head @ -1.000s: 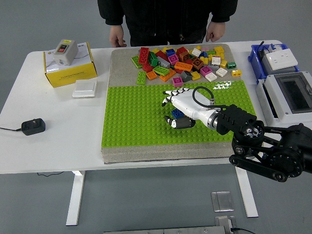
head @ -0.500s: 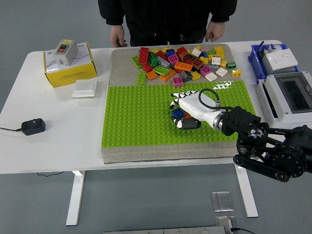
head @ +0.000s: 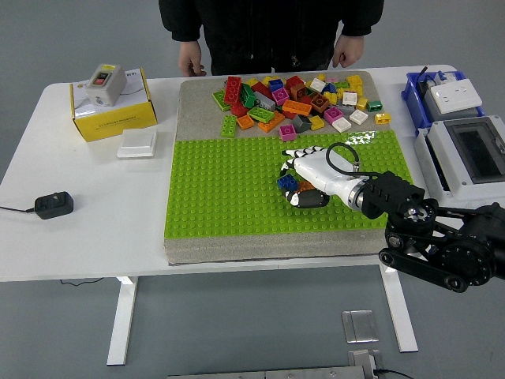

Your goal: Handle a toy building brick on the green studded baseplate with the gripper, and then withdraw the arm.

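Note:
A small blue brick (head: pixel 285 182) sits on the green studded baseplate (head: pixel 221 189), near its middle. My right hand (head: pixel 298 183), white with black-striped fingers (head: pixel 289 155), lies on the plate just right of the brick. Its fingers are fanned and loosely bent, with the tips at the brick's right side and the thumb curled below it. A bit of orange shows under the palm. The black right arm (head: pixel 442 241) comes in from the lower right. My left arm is out of sight.
A heap of loose coloured bricks (head: pixel 296 99) lies on the grey mat behind the baseplate. A person stands at the far side, hands (head: pixel 189 61) on the table edge. A yellow box (head: pixel 112 106), a white switch (head: pixel 136 143) and a black adapter (head: pixel 53 205) sit left; electrical boxes (head: pixel 465 150) sit right.
My right hand has slid to the right across the baseplate, while the blue brick has stayed in place and now shows at the fingertips instead of under the palm.

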You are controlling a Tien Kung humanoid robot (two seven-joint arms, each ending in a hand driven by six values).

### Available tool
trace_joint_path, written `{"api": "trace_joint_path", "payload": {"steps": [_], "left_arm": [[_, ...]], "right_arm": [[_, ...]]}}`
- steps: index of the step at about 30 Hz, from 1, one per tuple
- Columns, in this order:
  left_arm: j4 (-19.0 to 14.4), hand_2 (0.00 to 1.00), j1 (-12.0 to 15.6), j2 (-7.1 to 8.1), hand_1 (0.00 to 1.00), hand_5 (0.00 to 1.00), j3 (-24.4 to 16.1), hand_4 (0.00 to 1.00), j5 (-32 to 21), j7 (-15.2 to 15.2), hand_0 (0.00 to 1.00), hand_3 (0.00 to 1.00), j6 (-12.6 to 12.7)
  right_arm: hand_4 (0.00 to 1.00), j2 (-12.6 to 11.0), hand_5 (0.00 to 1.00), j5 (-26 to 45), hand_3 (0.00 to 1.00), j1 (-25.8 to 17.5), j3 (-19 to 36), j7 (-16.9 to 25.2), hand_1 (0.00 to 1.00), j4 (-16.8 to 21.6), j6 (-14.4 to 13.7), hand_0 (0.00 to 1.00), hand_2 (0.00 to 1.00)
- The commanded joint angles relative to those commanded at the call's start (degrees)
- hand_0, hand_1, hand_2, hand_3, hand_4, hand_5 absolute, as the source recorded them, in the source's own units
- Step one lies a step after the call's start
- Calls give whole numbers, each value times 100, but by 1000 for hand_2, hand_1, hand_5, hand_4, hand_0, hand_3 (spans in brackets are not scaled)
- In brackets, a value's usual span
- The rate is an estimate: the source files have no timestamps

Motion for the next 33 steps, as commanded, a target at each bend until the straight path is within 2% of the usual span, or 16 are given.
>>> {"api": "trace_joint_path", "payload": {"steps": [33], "left_arm": [[0,546,3,5,612,496,20,390,-29,-18,649,657,19]], "right_arm": [[506,34,610,180,718,-56,-84,50,947,-258,-25,919,985]]}}
